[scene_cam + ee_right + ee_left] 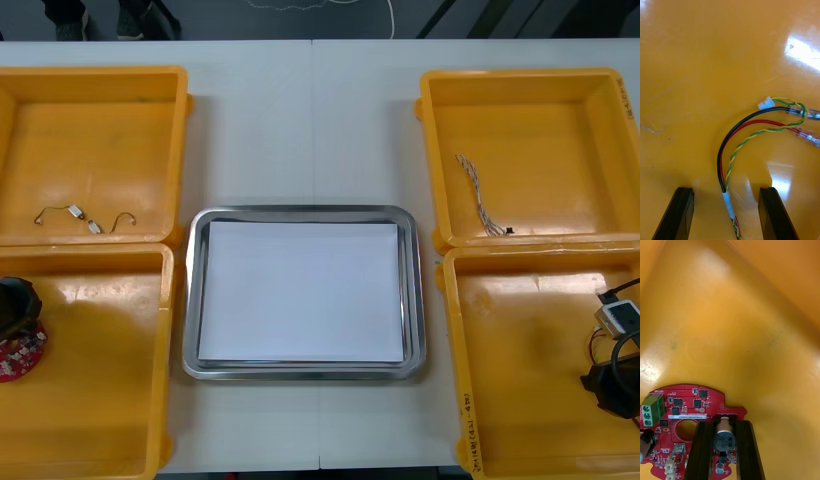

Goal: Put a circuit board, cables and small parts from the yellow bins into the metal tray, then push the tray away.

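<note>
- Down at the table's [300,120] near left corner, plants the left gripper [15,318] in the near left yellow bin [100,420], right on the round red circuit board [22,358] by that bin's outer wall.
- Pinches a silver cylinder [724,438] standing on the board between the two left fingers [704,450]; holds those jaws narrow, apart by just the cylinder's width.
- Cannot tell whether the board rests on the bin floor or hangs lifted.
- Beside those fingers, on the board's face: a green terminal block [650,414] and small black chips.
- Across at the near right yellow bin [520,400], hangs the right gripper [608,388] low near the outer wall.
- Spreads the right jaws wide with nothing clamped; straddles a cable bundle [720,165] lying on the bin floor, its white-taped part between the right fingers [680,213].
- Beyond the fingertips: black, red and twisted green-and-yellow wires, the twisted pair ending in a white connector [766,103].
- Between the bins: the metal tray [300,212], shiny at the rim, white inside.
- Farther back: a short cable [78,215] with white plugs in the far left yellow bin [95,150], a thin twisted cable [478,195] in the far right yellow bin [540,140].
</note>
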You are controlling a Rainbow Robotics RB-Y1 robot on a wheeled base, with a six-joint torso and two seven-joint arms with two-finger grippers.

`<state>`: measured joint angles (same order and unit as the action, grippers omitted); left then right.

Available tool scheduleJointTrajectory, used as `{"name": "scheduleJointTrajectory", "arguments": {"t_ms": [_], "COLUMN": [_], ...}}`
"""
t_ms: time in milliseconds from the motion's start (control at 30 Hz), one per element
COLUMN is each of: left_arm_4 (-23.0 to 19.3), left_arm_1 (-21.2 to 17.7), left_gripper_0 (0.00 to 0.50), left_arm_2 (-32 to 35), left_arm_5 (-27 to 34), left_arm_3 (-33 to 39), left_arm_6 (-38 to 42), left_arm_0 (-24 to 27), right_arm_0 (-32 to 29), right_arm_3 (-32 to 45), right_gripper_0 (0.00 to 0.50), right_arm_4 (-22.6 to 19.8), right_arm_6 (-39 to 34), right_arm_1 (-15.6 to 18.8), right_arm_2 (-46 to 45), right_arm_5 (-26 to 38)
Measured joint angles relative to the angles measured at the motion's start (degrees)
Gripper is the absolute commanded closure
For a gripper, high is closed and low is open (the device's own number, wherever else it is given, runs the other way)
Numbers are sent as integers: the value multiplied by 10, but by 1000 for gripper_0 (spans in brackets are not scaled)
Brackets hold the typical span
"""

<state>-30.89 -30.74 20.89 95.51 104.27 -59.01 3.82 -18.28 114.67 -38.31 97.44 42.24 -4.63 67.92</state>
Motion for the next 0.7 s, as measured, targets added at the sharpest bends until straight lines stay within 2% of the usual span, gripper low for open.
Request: {"name": "scheduleJointTrajectory", "arguments": {"t_ms": [33, 133, 267, 300, 333, 367, 700], "left_arm_4": [0, 4, 13, 15, 16, 17, 15], "left_arm_1": [0, 0, 0, 0, 0, 0, 0], "left_gripper_0": [500, 500, 500, 500, 500, 500, 500], "left_arm_2": [0, 0, 0, 0, 0, 0, -14], "left_arm_5": [0, 0, 11, 19, 27, 34, 110], "left_arm_3": [0, 2, 25, 34, 43, 51, 141], "left_arm_6": [0, 0, 0, 0, 0, 0, 0], "left_arm_0": [0, 0, 0, 0, 0, 0, -4], "right_arm_0": [0, 0, -1, -1, -1, -1, -2], "right_arm_3": [0, 0, 0, 0, 0, 0, 0], "right_gripper_0": [53, 126, 338, 417, 471, 499, 500], "right_arm_4": [1, 2, 2, 2, 2, 2, 3], "right_arm_6": [0, 0, 0, 0, 0, 0, 0], "right_arm_1": [0, 0, 0, 0, 0, 0, 0], "right_arm_2": [0, 0, 0, 0, 0, 0, 1], "right_arm_5": [0, 0, -1, -1, -1, -2, -5]}}
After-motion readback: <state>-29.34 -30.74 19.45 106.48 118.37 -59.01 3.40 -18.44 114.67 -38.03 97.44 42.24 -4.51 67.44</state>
